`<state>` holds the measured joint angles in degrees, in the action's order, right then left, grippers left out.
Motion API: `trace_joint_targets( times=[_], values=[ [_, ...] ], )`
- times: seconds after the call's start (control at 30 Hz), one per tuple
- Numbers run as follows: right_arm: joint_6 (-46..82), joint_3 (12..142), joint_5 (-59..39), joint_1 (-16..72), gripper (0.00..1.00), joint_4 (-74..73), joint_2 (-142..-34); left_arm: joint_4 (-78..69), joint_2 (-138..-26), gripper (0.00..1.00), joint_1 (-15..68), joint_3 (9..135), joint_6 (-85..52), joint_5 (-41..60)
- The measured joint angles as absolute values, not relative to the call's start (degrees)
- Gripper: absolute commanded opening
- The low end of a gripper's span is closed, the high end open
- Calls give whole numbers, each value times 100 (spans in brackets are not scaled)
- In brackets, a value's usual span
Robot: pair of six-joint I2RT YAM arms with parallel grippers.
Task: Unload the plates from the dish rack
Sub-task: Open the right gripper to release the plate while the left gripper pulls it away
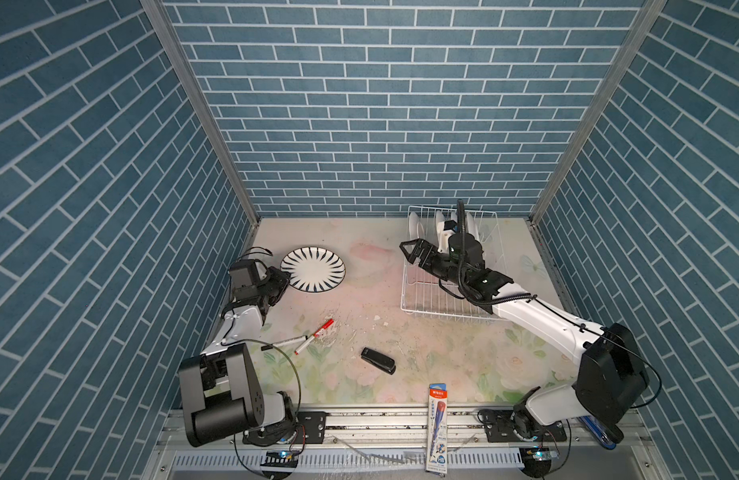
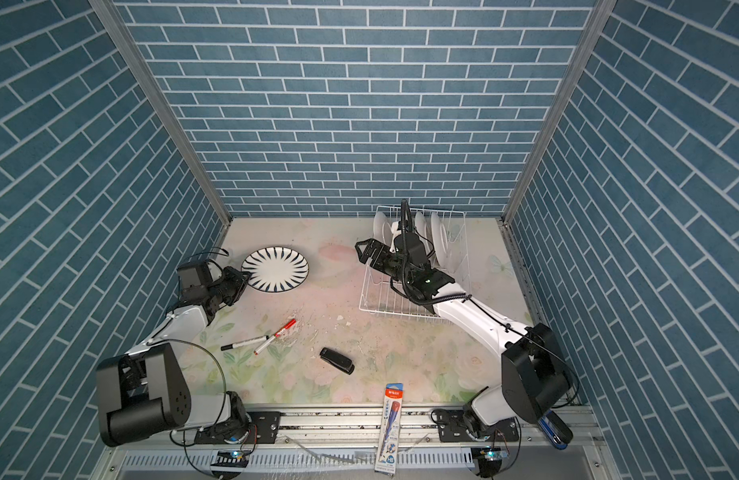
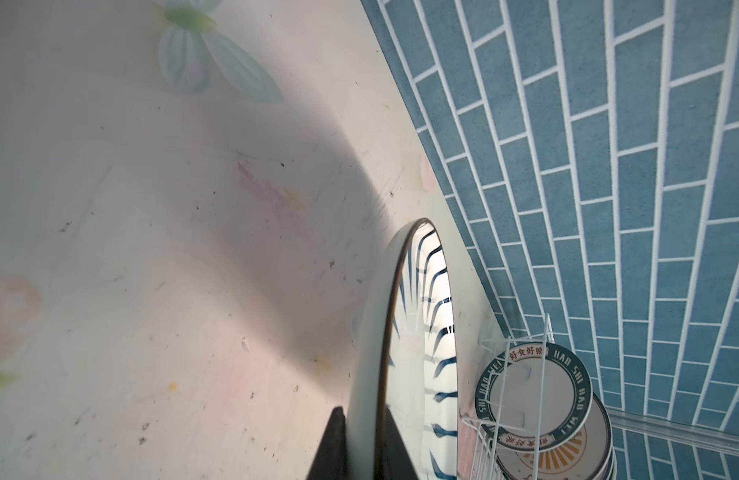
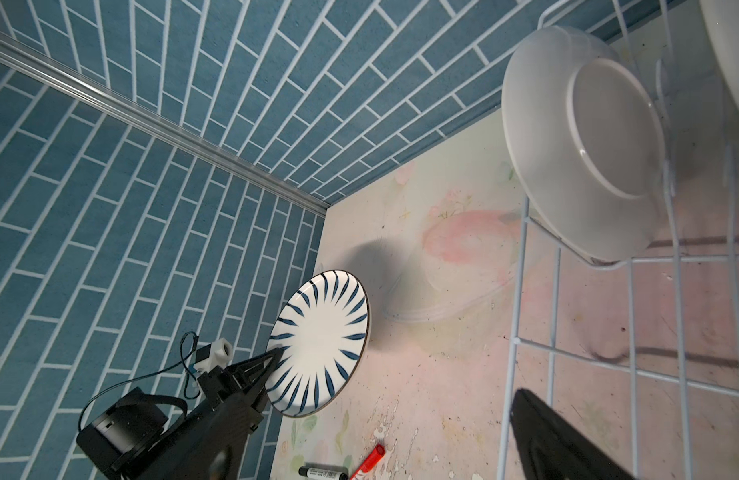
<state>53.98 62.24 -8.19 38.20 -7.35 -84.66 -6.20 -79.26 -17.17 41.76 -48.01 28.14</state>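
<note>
While left fingers (image 4: 271,358) clamp the striped plate (image 1: 313,269) by its rim, tilted above the surface (image 1: 359,365), right fingers (image 4: 567,444) gape empty at the rack (image 1: 421,296), probably for another plate.

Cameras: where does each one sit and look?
Both top views: high in front, looking down on table, dish rack, left arm, right arm.
Left wrist: behind left pincer, shut on striped plate, facing rack.
Right wrist: by rack, faces left arm; both right pincer fingers show.
Shared: both wrist views see the striped plate.
</note>
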Motion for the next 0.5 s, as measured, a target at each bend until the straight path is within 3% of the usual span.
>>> trace_joint_targets(
  times=[0.5],
  values=[
    [5315, 7032, -1317, 3962, 99, -504, -9266, -1437, -9303, 0, -2064, 4598, -4969, 2818]
  ],
)
